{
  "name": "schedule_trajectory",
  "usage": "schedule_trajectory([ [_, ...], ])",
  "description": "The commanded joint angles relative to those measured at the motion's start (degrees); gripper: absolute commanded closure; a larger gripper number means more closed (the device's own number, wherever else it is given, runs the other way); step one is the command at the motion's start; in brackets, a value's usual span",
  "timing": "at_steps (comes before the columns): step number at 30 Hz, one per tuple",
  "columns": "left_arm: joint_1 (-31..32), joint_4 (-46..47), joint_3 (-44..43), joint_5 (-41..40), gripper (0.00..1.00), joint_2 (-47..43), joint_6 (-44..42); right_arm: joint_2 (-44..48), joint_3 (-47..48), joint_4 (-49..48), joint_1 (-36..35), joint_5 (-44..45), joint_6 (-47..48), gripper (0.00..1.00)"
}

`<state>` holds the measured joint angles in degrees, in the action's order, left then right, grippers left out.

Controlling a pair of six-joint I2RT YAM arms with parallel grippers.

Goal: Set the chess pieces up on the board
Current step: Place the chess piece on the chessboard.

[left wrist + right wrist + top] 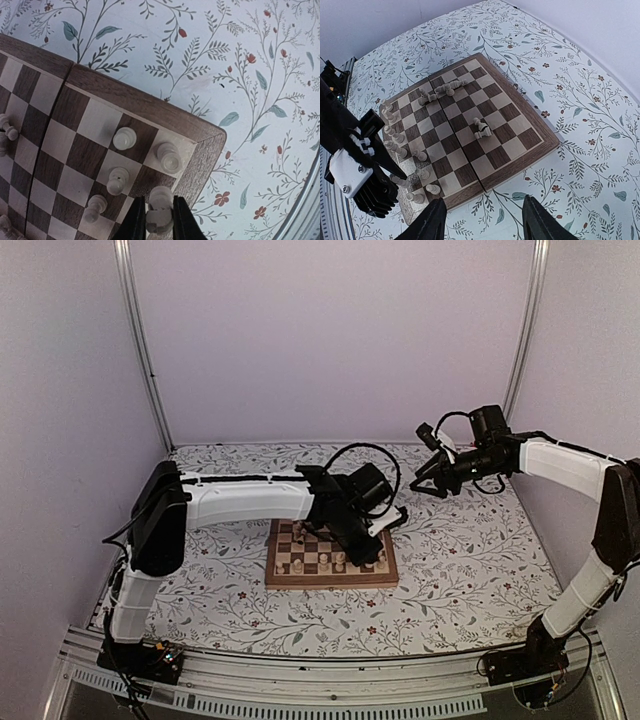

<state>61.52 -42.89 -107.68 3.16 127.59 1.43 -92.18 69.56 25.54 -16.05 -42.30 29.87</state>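
Bottom centre of the left wrist view: left gripper (159,222), fingers clamped on a pale chess piece (160,200) at the board (150,107) edge. Other chess pieces (169,157) stand just above. Right gripper (485,220), fingers apart and empty, sits lower frame over the floral table cover (580,150).

A robotics lab booth: white panels (330,340) on aluminium posts (147,350) enclose a floral-covered table (470,570), two arms (250,502) bolted at its near edge.

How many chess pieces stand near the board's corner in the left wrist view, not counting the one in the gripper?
4 chess pieces: one on the board's corner square, one beside it, two further inward. More may be hidden outside the frame.
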Motion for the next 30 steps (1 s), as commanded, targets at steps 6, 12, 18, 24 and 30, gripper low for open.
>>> schedule_trajectory([
  [6, 1.2, -1.9, -2.5, -1.0, 0.85, 2.8, -1.0, -1.1, -0.6, 0.7, 0.4, 0.1, 1.1, 0.46],
  [12, 1.3, -2.5, -3.0, -1.4, 0.8, 3.4, -1.0, -1.2, -0.6, 0.8, 0.4, 0.0, 1.2, 0.46],
  [18, 1.4, -2.7, -3.5, -1.7, 0.71, 2.6, -0.8, -1.3, -0.5, 1.0, 0.4, -0.2, 1.1, 0.46],
  [24, 1.1, -2.2, -4.4, -1.1, 0.68, -1.4, -0.9, -1.2, -0.4, 1.1, 0.3, -0.4, 1.1, 0.45],
  [30, -3.1, 2.0, -1.2, -0.6, 0.63, -8.8, -0.1, -1.3, -0.4, 1.2, 0.3, -0.5, 1.2, 0.45],
])
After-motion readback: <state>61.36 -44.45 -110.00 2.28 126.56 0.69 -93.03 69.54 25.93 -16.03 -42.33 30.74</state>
